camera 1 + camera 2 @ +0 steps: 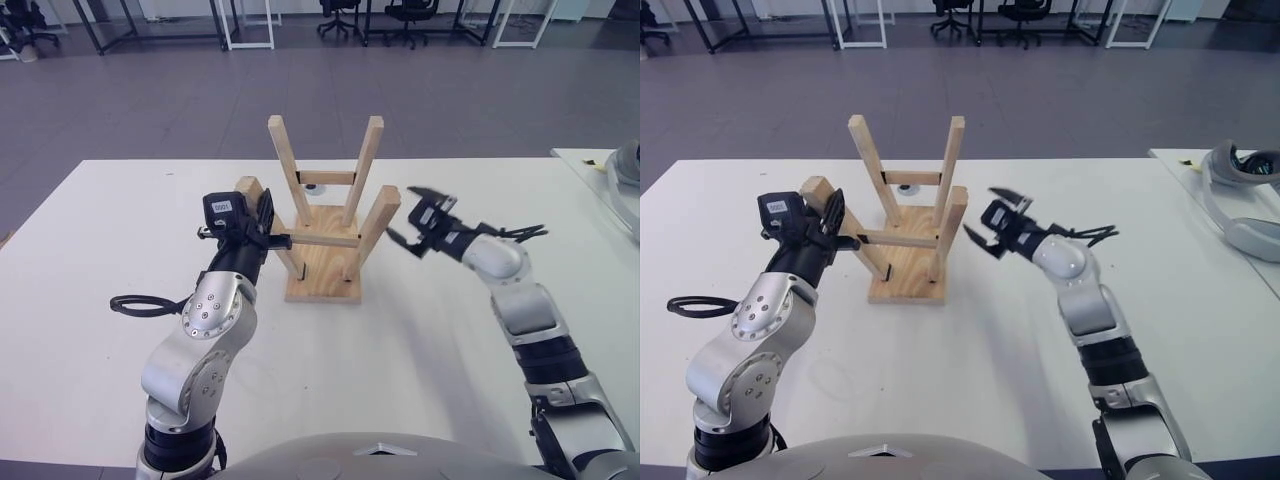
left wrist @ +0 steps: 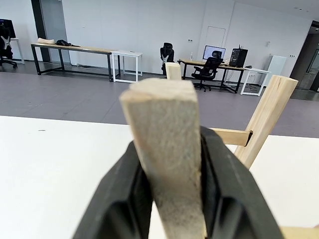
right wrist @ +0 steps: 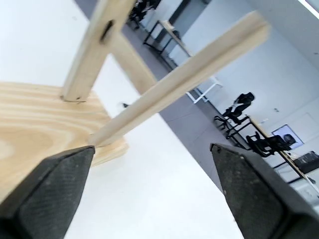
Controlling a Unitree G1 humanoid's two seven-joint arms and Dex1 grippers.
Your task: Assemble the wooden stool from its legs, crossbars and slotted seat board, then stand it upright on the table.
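The upturned stool (image 1: 322,215) stands mid-tabletop (image 1: 100,230), towards the far edge. Its four legs rise as posts, and two crossbars (image 1: 322,239) close the lower gaps between them; the gaps are open above the bars. The left tool (image 1: 265,215) clamps the near-left leg (image 1: 248,187), blocking that side. The right tool (image 1: 404,214), jaws apart, hangs just beside the near-right leg (image 1: 378,225). Broad tabletop runs to the right and near edges. A black cable loop (image 1: 140,305) sticks out from the left arm near the wrist.
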